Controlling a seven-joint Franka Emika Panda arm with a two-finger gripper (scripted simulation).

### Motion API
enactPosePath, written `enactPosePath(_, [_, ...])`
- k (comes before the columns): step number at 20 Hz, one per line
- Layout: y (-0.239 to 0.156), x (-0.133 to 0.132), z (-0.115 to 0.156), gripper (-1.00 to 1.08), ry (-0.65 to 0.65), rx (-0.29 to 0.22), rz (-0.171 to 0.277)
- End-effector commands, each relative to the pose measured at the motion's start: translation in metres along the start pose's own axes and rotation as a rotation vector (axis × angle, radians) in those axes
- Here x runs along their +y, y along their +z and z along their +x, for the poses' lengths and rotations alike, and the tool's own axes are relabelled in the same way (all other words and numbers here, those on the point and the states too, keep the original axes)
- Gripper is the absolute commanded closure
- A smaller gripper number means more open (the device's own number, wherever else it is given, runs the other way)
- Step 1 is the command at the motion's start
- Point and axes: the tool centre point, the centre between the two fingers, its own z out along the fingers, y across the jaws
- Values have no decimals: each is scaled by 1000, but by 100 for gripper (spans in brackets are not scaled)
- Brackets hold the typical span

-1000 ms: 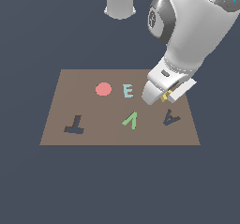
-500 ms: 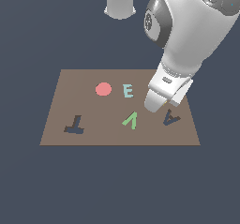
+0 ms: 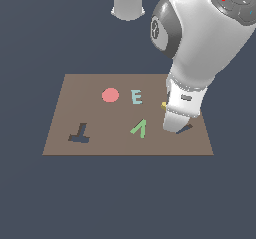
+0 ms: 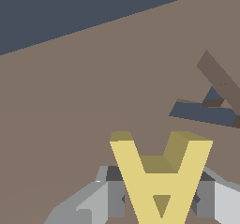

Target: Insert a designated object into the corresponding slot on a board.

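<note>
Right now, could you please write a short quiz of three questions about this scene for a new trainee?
1. True or false: the thick yellow A-shaped block sits between the gripper fingers.
2. Which flat coloured shape on the brown board lies nearest the dark T-shaped recess? (a) red circle (b) teal E (c) green V-like piece
3. Fill in: the dark navy A-shaped recess is ____ (filled or empty).

Key: 1 true; 2 a; 3 empty.
</note>
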Motion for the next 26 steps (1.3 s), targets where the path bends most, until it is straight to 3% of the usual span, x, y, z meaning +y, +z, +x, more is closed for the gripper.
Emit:
enactPosePath(1, [-1, 7, 1, 108, -99, 0, 0])
enactPosePath(16, [-4, 40, 22, 108, -670, 1, -1])
enactPosePath(26, [-5, 50, 38, 108, -926, 1, -1])
